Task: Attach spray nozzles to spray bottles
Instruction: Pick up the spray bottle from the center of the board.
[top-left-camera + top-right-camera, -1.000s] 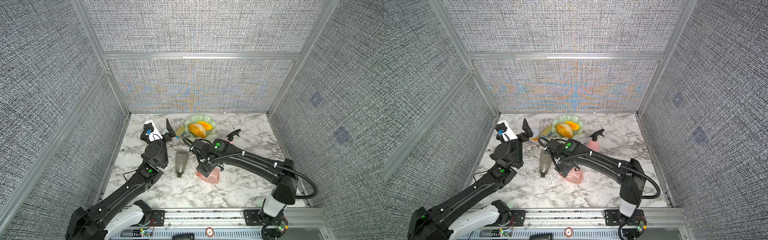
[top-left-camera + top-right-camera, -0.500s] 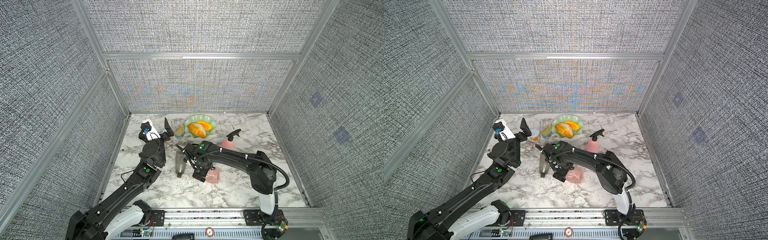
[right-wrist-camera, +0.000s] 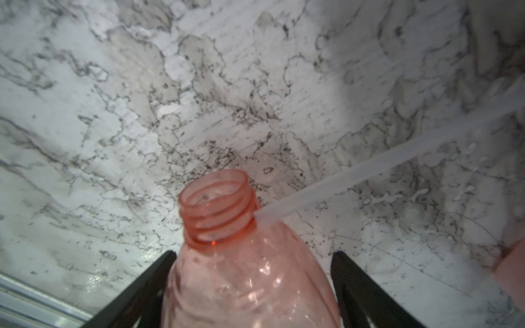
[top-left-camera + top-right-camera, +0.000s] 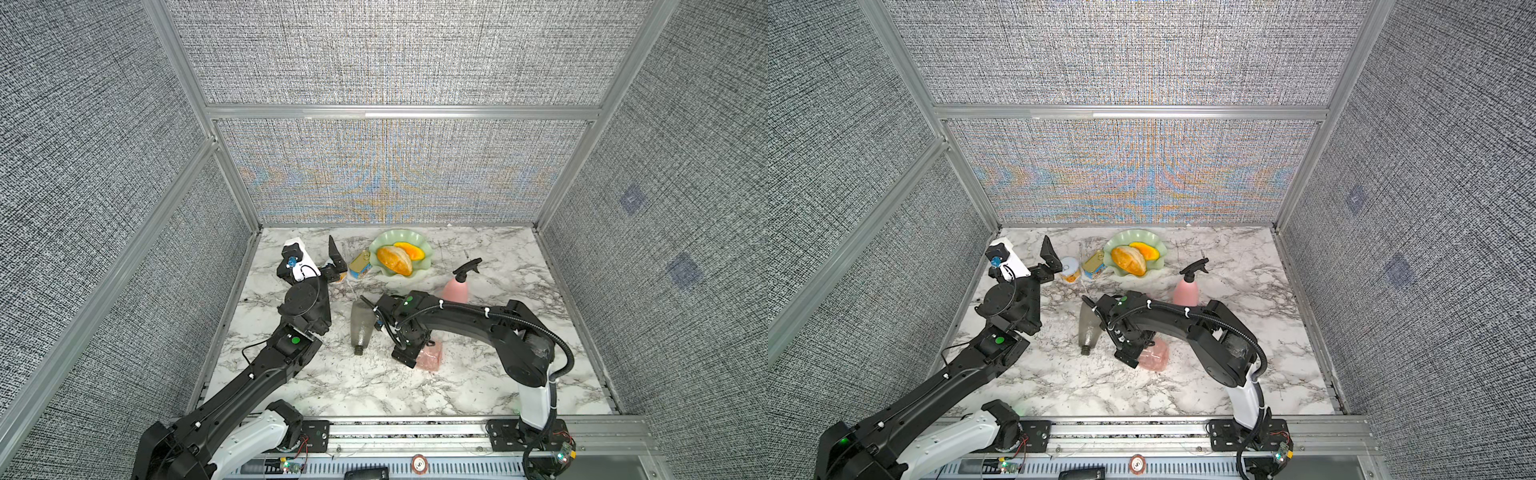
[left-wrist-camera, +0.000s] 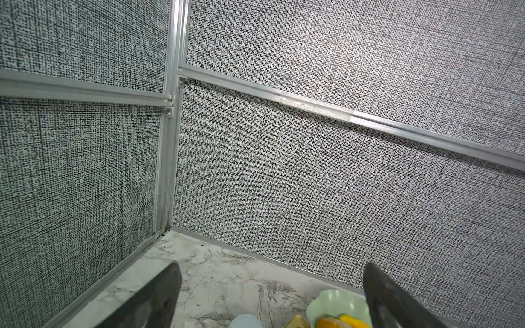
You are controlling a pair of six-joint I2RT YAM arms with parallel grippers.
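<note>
A clear pink spray bottle (image 3: 250, 284) lies on the marble with its threaded neck bare, seen in both top views (image 4: 431, 359) (image 4: 1155, 358). My right gripper (image 3: 252, 255) (image 4: 417, 353) straddles its body, open; one finger touches it and the other stands a little off. A whitish dip tube (image 3: 369, 167) rests against the neck. The smoky grey bottle (image 4: 362, 328) (image 4: 1090, 328) lies capless beside it. The opaque pink bottle (image 4: 456, 289) stands with a black spray nozzle (image 4: 467, 266) on it. My left gripper (image 5: 271, 265) (image 4: 316, 259) hangs open and empty at the back left.
A green scalloped dish (image 4: 428, 257) (image 5: 335, 301) with bread and orange food sits at the back. A gold tin (image 4: 359, 264) and a white can (image 4: 1070, 270) stand beside it, well below my left gripper. Grey walls enclose the table.
The right arm has folded at its elbow while its gripper stayed over the clear pink bottle, and its jaws have drawn in a little. The left arm has barely moved.
</note>
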